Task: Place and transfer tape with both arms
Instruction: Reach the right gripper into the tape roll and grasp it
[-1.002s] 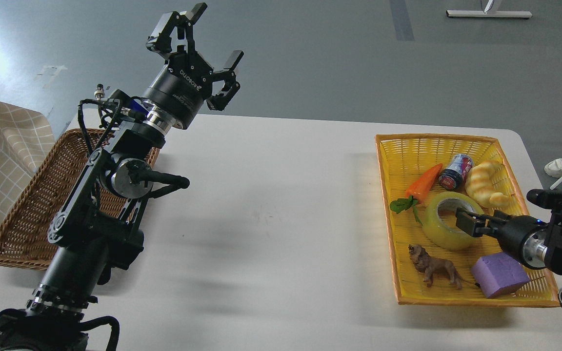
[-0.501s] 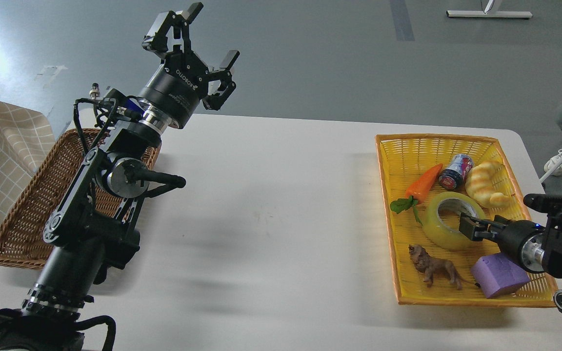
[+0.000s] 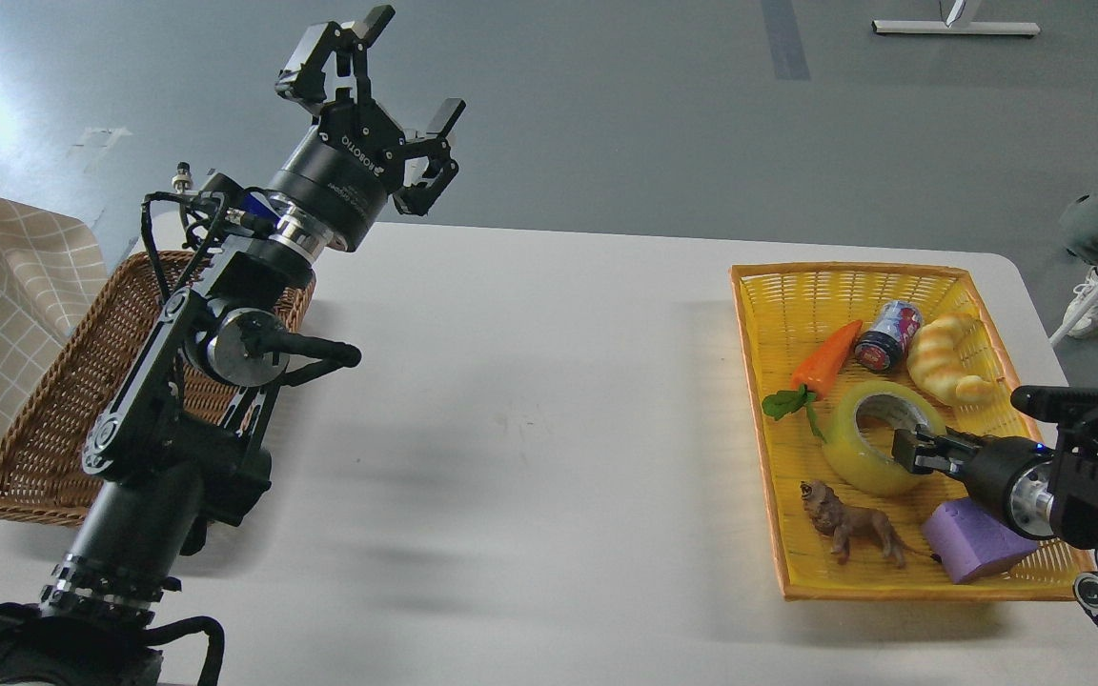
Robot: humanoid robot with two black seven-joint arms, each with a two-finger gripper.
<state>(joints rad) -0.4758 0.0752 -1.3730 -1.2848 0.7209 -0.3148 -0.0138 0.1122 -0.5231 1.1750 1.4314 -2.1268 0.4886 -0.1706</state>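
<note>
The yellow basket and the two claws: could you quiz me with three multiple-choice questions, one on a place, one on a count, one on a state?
1. Where is the tape?
A. in the yellow basket
B. in the brown wicker basket
C. on the bare table

2. How many things lie in the yellow basket?
A. three
B. six
C. nine

3. How is the left claw?
A. shut on the tape
B. open, raised, holding nothing
C. resting in the yellow basket

Answers:
1 A: the roll sits among the toys there, with the right claw at its rim.
2 B: carrot, can, bread, tape, lion, purple block.
3 B: its fingers are spread in the air.
</note>
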